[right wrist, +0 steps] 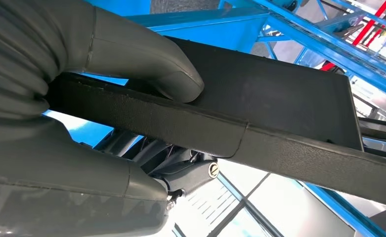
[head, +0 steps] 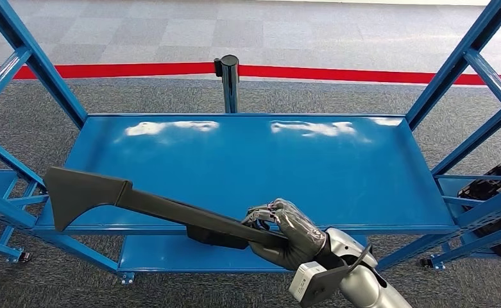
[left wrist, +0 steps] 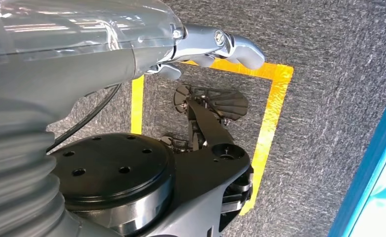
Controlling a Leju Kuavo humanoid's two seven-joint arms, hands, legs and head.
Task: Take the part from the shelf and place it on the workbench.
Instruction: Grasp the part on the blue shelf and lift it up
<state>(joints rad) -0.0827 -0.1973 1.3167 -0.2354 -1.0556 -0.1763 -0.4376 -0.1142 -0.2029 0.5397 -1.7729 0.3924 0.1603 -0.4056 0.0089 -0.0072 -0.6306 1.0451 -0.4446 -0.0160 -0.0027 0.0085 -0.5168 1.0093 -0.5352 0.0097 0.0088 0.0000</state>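
A long dark grey plastic part (head: 151,205), wide at its left end and narrow toward the right, hangs over the front edge of the blue shelf (head: 337,167). My right hand (head: 286,234) grips its narrow right end, fingers wrapped over the top. In the right wrist view the thumb (right wrist: 146,59) presses on the part (right wrist: 279,98) from one side, with the fingers underneath. The wide end points left, past the shelf's front left corner. My left hand (left wrist: 215,44) hangs above the carpet with its silver fingers loosely extended, holding nothing.
Slanted blue frame posts rise at both sides of the shelf. A lower blue shelf level (head: 170,256) lies beneath the part. A black barrier post (head: 229,80) and a red barrier belt (head: 363,74) are behind. Dark parts (head: 498,186) sit at the right. Yellow floor tape (left wrist: 275,108) marks a square.
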